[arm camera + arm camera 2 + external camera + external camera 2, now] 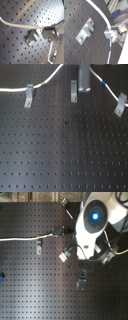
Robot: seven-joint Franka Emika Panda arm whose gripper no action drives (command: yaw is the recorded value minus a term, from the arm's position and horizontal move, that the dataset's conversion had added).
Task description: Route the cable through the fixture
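The white cable [15,88] comes in from the first exterior view's left, passes over the left fixture [29,95] and rises past its green band [44,84] to the top edge. It drops again with a blue band [104,84] to the right fixture [120,105]. My gripper [84,78] hangs at the top, just beside the middle fixture [74,90]. In both wrist views the gripper [111,33] is shut on the cable [101,16], with a metal fixture [85,31] on the board close beside it. The first wrist view shows the cable [20,25] running past a fixture [32,37] into the fingers [51,29].
The black perforated board [65,154] fills the scene. In the second exterior view the white arm [95,217] covers the gripper, and three fixtures [37,248] stand spaced across the board. A small blue object [1,277] sits at the second exterior view's left edge.
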